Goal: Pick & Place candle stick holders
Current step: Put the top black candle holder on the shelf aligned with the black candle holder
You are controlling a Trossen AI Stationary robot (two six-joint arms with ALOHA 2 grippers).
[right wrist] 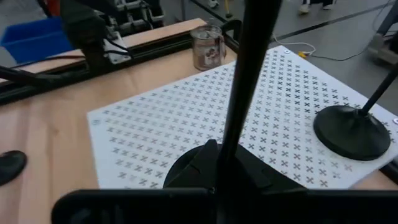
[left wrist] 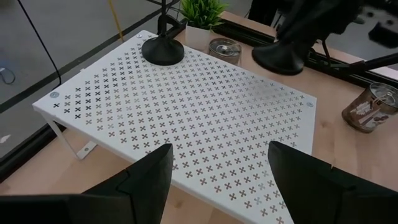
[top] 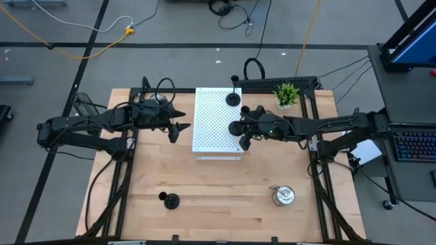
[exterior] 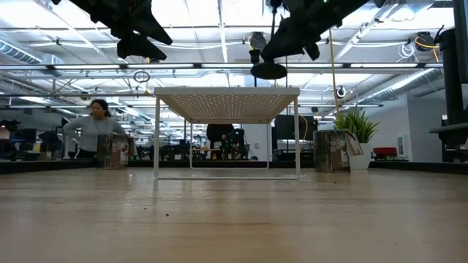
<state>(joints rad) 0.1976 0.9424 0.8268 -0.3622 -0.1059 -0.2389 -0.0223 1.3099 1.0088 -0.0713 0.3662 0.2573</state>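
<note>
One black candle holder [top: 236, 127] is pinched tight in the right gripper [top: 245, 129] above the white shelf's [top: 211, 133] three o'clock edge, so it could tip off, while the left gripper [top: 178, 121] waits spread apart at nine o'clock.

Showing two matte black jointed arms, trailing looped black cables, ending in broad, tapered, wedge-shaped black fingers [left wrist: 148, 180].

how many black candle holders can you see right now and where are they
3. One black holder stands on the white shelf's far edge; one is held by the right gripper above the shelf; one sits on the table's near-left area. Others may be hidden.
</note>
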